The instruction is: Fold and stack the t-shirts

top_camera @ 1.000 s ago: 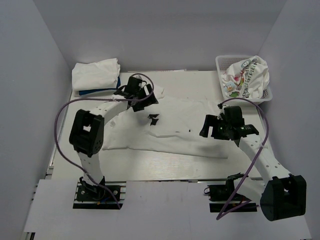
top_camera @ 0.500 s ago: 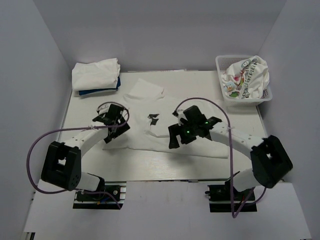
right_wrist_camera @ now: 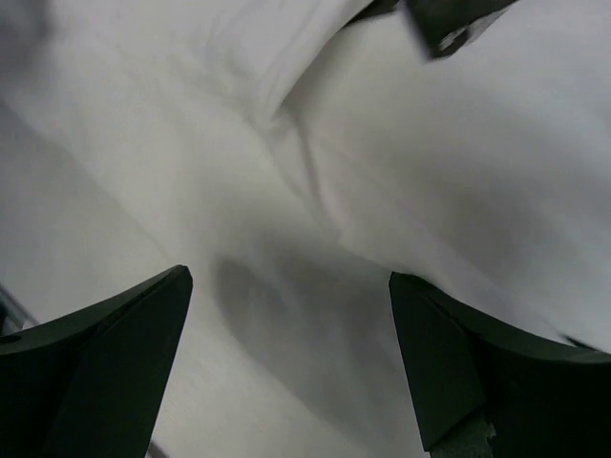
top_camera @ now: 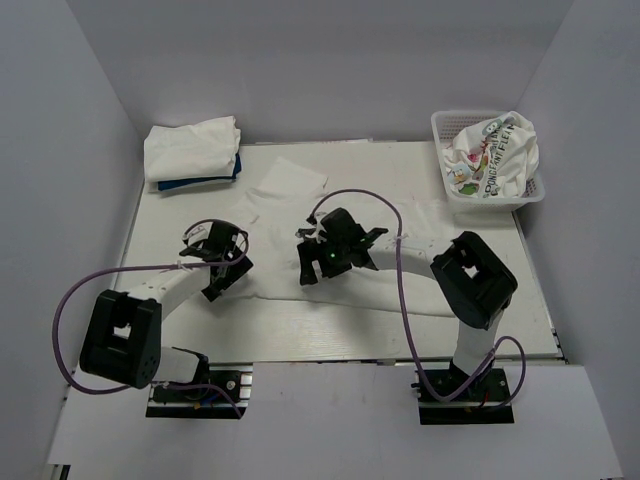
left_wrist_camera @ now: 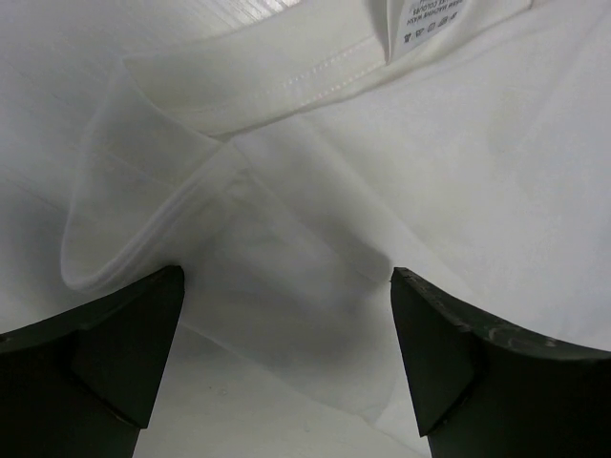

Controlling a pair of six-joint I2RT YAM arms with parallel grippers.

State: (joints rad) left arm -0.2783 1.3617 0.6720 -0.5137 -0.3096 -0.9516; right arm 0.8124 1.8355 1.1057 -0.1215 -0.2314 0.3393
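A white t-shirt (top_camera: 400,255) with a dark print lies spread across the middle of the table, creased, with one flap (top_camera: 288,181) folded toward the back. My left gripper (top_camera: 213,288) is open, low over the shirt's left end. In the left wrist view the open gripper (left_wrist_camera: 286,353) straddles a folded hem of the shirt (left_wrist_camera: 315,200) near its neck label (left_wrist_camera: 415,29). My right gripper (top_camera: 306,272) is open over the shirt's middle. In the right wrist view the gripper (right_wrist_camera: 291,353) hangs over wrinkled white cloth (right_wrist_camera: 458,162), holding nothing.
A folded stack of white shirts (top_camera: 190,148) on a dark blue one (top_camera: 205,182) sits at the back left. A white lattice basket (top_camera: 450,172) at the back right holds a cartoon-print shirt (top_camera: 495,150). Bare table (top_camera: 330,330) lies in front of the shirt.
The left gripper has come from the back of the shirt down to its left near end. The right gripper has swept left from the shirt's right side to its middle. Both stayed open.
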